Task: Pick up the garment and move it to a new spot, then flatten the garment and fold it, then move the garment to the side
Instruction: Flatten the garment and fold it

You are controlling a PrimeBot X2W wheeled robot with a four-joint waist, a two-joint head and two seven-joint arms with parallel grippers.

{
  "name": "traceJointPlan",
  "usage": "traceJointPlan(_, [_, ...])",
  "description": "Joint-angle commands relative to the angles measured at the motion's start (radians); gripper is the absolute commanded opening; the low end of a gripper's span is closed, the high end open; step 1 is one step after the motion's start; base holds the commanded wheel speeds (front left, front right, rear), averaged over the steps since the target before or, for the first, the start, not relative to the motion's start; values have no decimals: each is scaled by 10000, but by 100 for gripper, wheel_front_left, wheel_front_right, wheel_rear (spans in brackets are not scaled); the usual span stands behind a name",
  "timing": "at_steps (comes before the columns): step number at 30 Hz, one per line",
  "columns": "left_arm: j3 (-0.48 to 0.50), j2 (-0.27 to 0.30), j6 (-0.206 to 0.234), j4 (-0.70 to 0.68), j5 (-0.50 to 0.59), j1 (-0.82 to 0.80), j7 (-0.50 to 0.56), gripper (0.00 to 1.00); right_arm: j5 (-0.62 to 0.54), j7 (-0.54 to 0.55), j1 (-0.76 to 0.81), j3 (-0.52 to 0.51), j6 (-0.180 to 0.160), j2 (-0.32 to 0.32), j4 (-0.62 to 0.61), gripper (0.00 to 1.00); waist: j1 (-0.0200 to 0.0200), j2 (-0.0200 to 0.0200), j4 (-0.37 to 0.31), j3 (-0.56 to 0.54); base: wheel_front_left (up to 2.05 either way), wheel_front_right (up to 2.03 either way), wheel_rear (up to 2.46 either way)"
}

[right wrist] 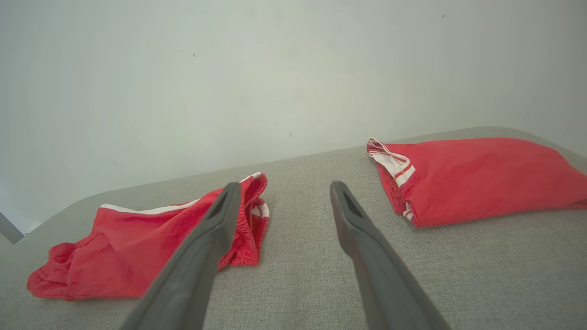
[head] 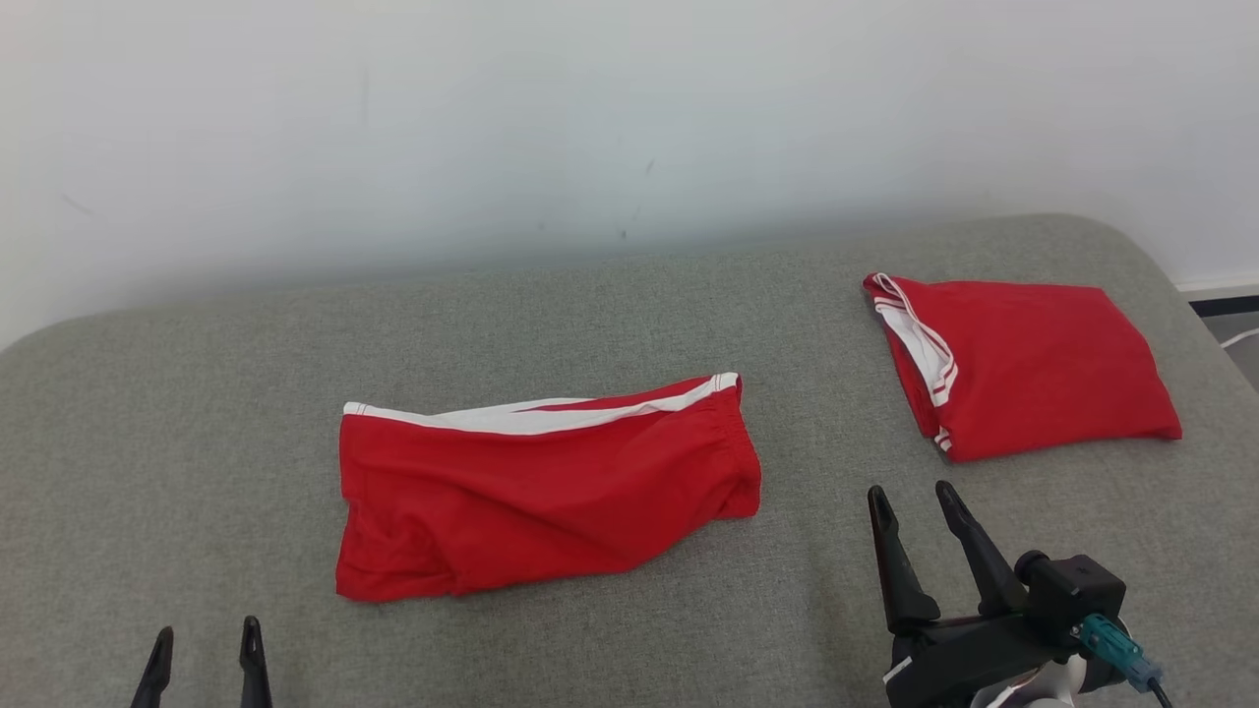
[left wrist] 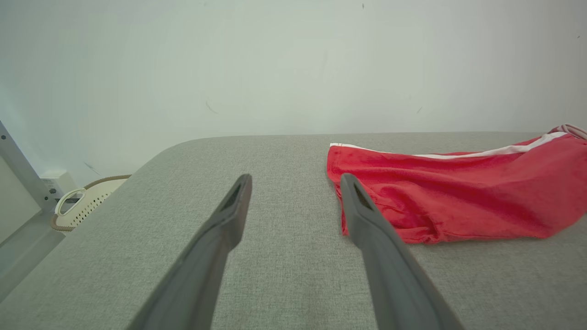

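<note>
your red shorts (head: 541, 482) lie rumpled at the centre of the frame on the grey table (head: 197, 442), a folded red garment (head: 1033, 364) at upper right. left pincer (head: 207, 631) and right pincer (head: 909, 492) stand apart, empty. flattening, folding, moving aside seem left.

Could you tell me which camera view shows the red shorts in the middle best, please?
The head view: the red shorts lie whole and unobstructed, seen from above. The left wrist view gives a low angle, with a finger over one corner and the far end cropped. The right wrist view has a finger across them.
</note>
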Motion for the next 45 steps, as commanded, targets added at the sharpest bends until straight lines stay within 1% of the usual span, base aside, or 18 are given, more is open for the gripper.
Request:
traceJointPlan(1, [47,-7,-62,-37,148,165,-38,100,-79,16,118,-5,5,23,-26,100,1,0,2,1,0,0,0])
traceJointPlan(7, [157,-111,-55,-93,214,183,-38,100,-146,61,180,-35,5,56,-108,100,1,0,-1,17,0,0,0])
traceJointPlan(22, [373,-274,-206,-73,388,90,-38,100,-233,92,99,-70,5,80,-162,100,1,0,-44,65,0,0,0])
traceJointPlan(29, [425,-375,-255,-40,428,42,-38,100,-260,192,-417,200,5,70,-66,100,1,0,-30,61,0,0,0])
traceJointPlan(33, [408,-445,-302,-34,456,-16,-38,100,-258,243,-881,407,5,-12,234,100,1,0,13,75,0,0,0])
traceJointPlan(36, [397,-488,-321,-19,483,-56,-38,100,-276,262,-1519,524,5,11,740,100,1,0,82,92,0,0,0])
traceJointPlan(45, [194,-627,-566,99,555,-314,-38,100,-132,403,-3528,805,5,337,3170,100,1,0,576,290,0,0,0])
